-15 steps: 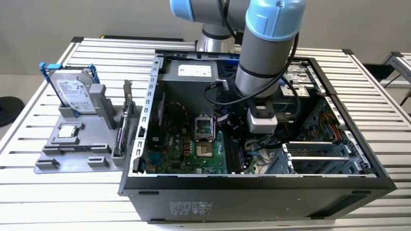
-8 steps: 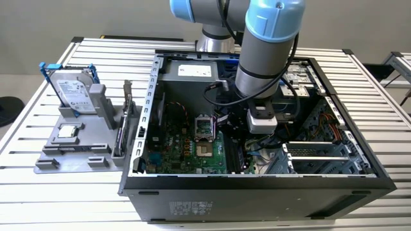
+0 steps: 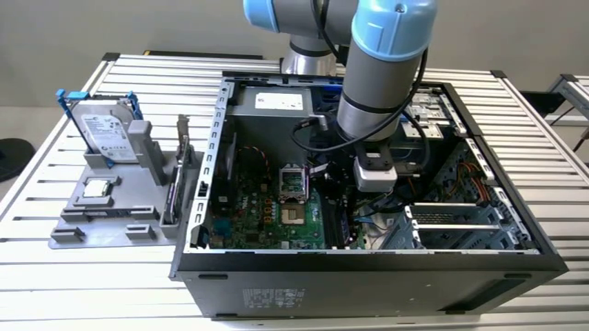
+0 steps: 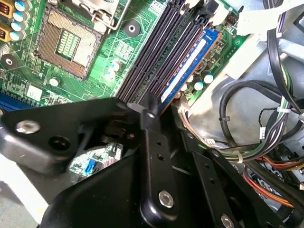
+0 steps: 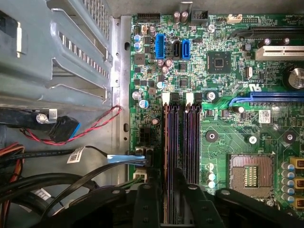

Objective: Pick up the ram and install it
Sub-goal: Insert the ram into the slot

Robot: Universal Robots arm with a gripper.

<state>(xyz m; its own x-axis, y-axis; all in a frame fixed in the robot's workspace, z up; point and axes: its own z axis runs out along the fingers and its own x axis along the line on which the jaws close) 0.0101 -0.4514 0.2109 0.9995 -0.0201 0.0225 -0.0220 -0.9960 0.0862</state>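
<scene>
One slim blue circuit-board ram stick (image 4: 190,64) stood edge-on in the outermost of four black memory slots (image 4: 156,57) on the green motherboard (image 4: 33,90), seen in the second wrist view, with the black gripper (image 4: 145,107) poised at the stick's near end. The tool was parted, but whether the stick was fully seated could not be told.

The danger, by judgement, was a crooked press. A stick tilted in its slot, or with one end riding high, could jam against the slot latches or flex the board beneath. The bundled black and coloured cables (image 4: 266,118) lying just beside the slots could catch the tool's linkage. The bare square processor socket (image 4: 66,42) sat close enough to be grazed by a drifting arm.

The open black metal computer case (image 3: 368,276) lay on its side on a slatted aluminium table (image 3: 92,289), the grey-and-blue robot arm (image 3: 377,89) reaching down into it from twelve o'clock in the exterior view. At nine o'clock from the case sat a grey plastic parts fixture (image 3: 110,207) holding an upright silver hard drive in a blue frame (image 3: 106,134). A plain grey wall stood behind, and the corner of a second slatted bench (image 3: 575,89) showed at two o'clock.
</scene>
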